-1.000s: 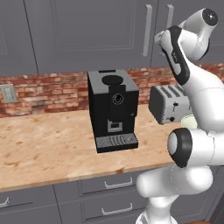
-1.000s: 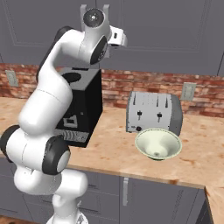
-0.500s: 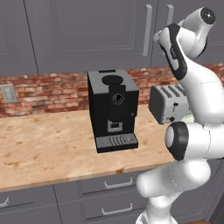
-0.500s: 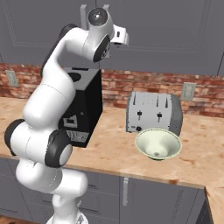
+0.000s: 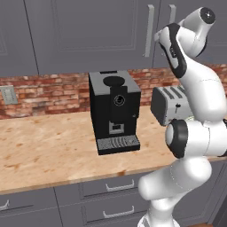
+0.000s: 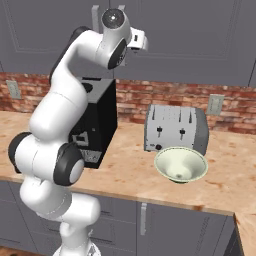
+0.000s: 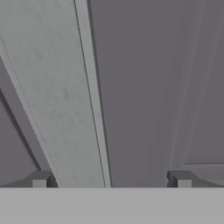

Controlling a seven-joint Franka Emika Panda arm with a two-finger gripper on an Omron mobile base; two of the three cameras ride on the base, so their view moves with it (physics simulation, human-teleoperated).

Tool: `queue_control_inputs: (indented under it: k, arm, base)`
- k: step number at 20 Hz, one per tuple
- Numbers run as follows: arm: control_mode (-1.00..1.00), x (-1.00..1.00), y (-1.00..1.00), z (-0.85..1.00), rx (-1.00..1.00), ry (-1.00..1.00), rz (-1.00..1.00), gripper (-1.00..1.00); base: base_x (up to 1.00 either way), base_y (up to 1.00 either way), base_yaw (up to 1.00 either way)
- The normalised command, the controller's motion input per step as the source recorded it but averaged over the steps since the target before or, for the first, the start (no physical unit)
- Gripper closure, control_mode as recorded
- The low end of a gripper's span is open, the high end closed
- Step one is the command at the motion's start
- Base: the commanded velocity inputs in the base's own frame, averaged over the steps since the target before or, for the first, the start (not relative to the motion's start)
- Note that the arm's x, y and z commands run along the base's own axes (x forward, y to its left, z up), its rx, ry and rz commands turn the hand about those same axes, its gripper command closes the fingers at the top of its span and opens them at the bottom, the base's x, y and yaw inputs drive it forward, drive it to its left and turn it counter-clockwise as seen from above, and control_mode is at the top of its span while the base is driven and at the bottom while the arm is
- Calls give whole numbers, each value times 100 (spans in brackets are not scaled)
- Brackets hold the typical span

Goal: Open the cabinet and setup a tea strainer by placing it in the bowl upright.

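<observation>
My pincer (image 7: 110,179) is spread as wide as it goes and holds nothing; its 2 dark fingertips (image 7: 40,179) stand either side of the long silver vertical bar handle (image 7: 61,100) on the wide dark grey wall cabinet (image 5: 88,35). In the hand view that bar runs up between my tips, nearer the left one than the right, with the recessed door panel beside it. Both doors are shut, so the first step, opening the cabinet, is not yet done.

The small grey mesh tea strainer cannot be made out anywhere; I judge it sits behind those doors. The round pale greenish-white bowl (image 6: 181,165) rests on the wooden counter (image 5: 48,146) just in front of the silver toaster (image 6: 175,129), to the right of the black coffee machine (image 5: 114,111).

What could go wrong from here:
1. The handle is off-centre between my tips, so closing may push 1 finger onto the bar first and twist the grip, or let it slip when I pull.
2. Whether my tips reach past the bar I cannot tell; if not, they close on air.
3. Pulling straight back instead of along the door's arc could drag the fingers off the handle.
4. My raised arm stands close to the door's swing, so the door may strike my elbow.
</observation>
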Motion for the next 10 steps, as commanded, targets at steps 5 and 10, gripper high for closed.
queue_control_inputs:
  k: [5,10]
  arm:
    - [-100,9,0,0,0,-1,0,-100]
    - [-100,3,0,-1,0,-3,0,100]
  base:
    - [0,0,0]
    - [0,0,0]
